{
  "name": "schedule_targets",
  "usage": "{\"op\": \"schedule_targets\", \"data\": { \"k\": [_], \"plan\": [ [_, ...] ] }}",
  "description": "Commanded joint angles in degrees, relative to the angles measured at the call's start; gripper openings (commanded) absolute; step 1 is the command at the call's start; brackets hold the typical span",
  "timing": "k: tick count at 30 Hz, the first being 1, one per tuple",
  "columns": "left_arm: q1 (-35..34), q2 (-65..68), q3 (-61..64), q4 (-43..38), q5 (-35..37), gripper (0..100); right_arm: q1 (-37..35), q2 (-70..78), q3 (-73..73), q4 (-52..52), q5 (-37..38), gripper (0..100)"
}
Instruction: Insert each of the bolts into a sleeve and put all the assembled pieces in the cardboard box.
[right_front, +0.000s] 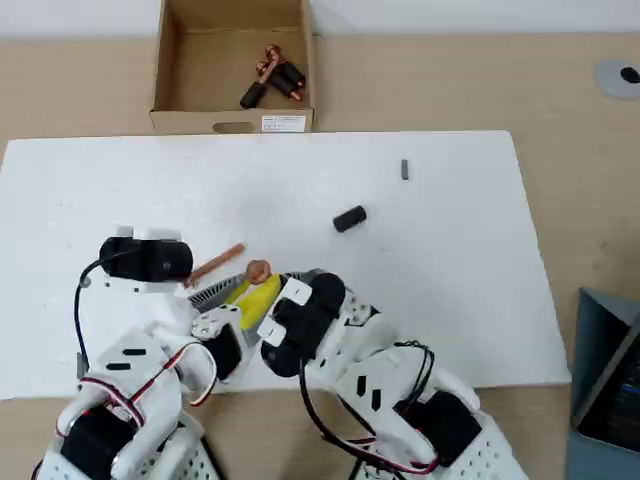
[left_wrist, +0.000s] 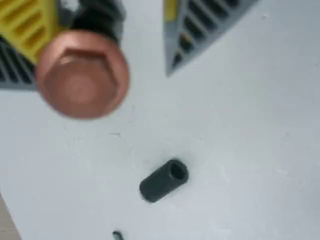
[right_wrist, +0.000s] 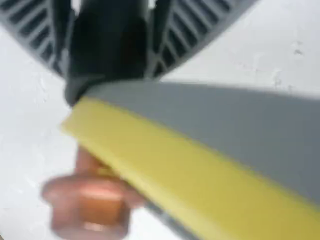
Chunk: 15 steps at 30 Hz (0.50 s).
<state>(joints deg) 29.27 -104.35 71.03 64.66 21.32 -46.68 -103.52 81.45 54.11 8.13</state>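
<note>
Holding the sleeve (right_wrist: 107, 45) is the right gripper (right_wrist: 110, 67); left gripper (left_wrist: 135, 55) gapes beside the bolt (left_wrist: 82, 75).

Blurred bolt (right_wrist: 87, 205); shank mostly covered

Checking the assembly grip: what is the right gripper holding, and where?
A black cylindrical sleeve, pinched across its sides by the right gripper.

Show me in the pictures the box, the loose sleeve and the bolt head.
box (right_front: 166, 70), high view, on its left wall.
loose sleeve (right_front: 349, 218), high view, on the middle of its side.
bolt head (left_wrist: 82, 75), left wrist view, on its hexagonal face.
</note>
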Motion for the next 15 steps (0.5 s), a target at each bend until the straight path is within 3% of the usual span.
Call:
{"op": "schedule_targets", "data": {
  "k": [1, 15],
  "plan": [
    [-1.2, 0.0, -4.1, 0.3, -0.2, 14, -0.1, -6.4, -0.2, -2.5, 0.5, 0.9],
    [-0.3, -0.1, -14.0, 12.5, -0.2, 14, 0.0, -6.4, -0.1, -2.5, 0.5, 0.9]
  ]
}}
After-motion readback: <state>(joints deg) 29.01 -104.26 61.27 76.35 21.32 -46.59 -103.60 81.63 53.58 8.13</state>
